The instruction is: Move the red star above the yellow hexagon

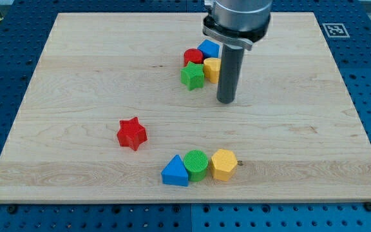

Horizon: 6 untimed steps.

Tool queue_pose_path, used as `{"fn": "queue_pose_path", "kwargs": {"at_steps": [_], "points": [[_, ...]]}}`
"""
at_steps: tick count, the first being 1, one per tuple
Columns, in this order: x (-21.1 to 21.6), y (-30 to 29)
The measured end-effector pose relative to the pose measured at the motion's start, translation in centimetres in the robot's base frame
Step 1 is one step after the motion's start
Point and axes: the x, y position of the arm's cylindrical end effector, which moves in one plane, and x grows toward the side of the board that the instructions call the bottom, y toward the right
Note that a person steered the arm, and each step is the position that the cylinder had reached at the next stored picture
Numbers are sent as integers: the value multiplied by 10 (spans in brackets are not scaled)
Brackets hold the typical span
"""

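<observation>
While my tip (226, 101) sits far-right by the far cluster, no pincer fitted so nothing held, the red star (132, 133) lies near-left, well apart from the yellow hexagon (223, 164): push not started.

Blocks on table (76, 77), 8 total: 2 red (131, 133) (193, 56), 2 blue (175, 172) (209, 48), 2 green (197, 165) (192, 76), 2 yellow (223, 164) (212, 68).

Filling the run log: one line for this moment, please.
tip right of top cluster | red star untouched, left of yellow hexagon | step: not started
</observation>
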Motion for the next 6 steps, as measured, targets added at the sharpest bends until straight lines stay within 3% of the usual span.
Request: {"fn": "queue_pose_path", "kwargs": {"at_steps": [1, 2, 3, 6], "points": [[37, -1], [64, -43], [72, -107], [72, -149]]}}
